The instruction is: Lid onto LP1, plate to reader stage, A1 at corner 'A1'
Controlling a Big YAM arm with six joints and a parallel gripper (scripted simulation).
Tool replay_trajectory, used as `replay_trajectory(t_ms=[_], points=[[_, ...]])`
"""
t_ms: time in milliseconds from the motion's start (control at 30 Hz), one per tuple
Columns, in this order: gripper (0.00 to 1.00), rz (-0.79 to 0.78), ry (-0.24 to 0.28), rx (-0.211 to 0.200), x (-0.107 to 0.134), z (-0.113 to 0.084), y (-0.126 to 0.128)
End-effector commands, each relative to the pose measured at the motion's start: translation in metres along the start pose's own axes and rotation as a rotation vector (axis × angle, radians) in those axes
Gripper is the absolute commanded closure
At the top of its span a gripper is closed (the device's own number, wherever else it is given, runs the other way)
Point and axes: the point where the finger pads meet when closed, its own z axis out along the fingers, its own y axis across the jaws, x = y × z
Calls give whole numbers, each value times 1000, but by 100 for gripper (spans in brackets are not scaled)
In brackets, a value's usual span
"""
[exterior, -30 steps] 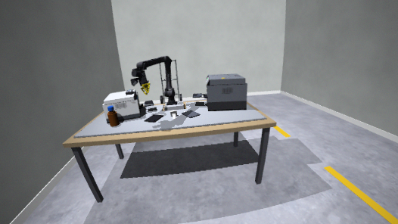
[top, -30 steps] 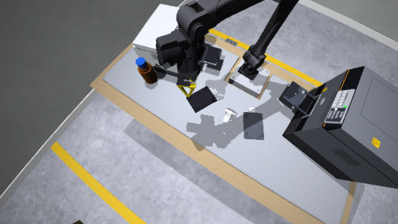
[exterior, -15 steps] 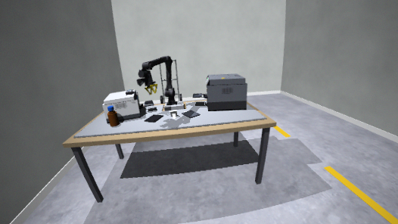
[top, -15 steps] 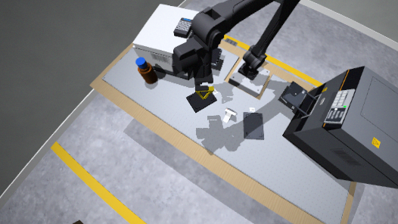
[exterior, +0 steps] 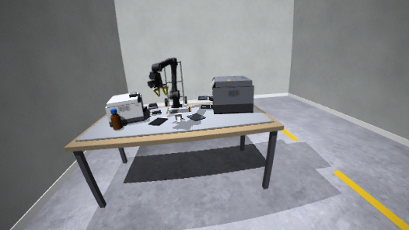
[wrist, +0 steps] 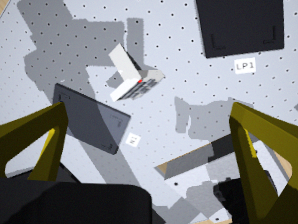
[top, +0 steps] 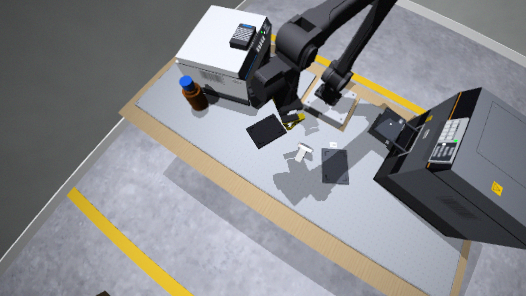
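Note:
My gripper [top: 293, 119] [exterior: 160, 91] [wrist: 148, 111] is open and empty, with yellow fingers. It hangs high over the deck, just beside the far corner of the black LP1 pad [top: 266, 131] [wrist: 236, 6]. The LP1 label [wrist: 244, 66] shows in the wrist view. A second black pad [top: 335, 166] [wrist: 89, 117] lies further along the deck. The arm hides the plate, its lid and the dispenser's stage in the top view. The white dispenser [top: 220, 45] [exterior: 124, 109] stands at the back left. The dark reader [top: 465, 165] [exterior: 232, 94] stands at the right, with its stage [top: 391, 127] drawn out and bare.
A brown bottle with a blue cap [top: 193, 93] [exterior: 115, 118] stands beside the dispenser. A small white T-shaped piece [top: 301, 151] [wrist: 133, 76] lies between the two pads. The arm's base plate [top: 345, 117] is behind them. The table's wooden front edge [top: 240, 192] is close by.

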Motion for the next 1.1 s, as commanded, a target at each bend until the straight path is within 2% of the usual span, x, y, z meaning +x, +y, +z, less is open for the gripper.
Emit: replay_trajectory(t_ms=[0,100,267,400,567,667,833,933,1067], points=[[0,-130,-20,4,17,-15,4],[0,-128,-21,1,22,-14,4],[0,-269,26,54,42,-1,2],[0,-236,7,40,58,-2,3],[0,-396,15,78,77,-4,1],[0,-396,18,77,81,-2,0],[0,-536,59,123,101,9,-6],[0,-515,42,112,113,8,-8],[0,-637,49,142,126,7,-12]])
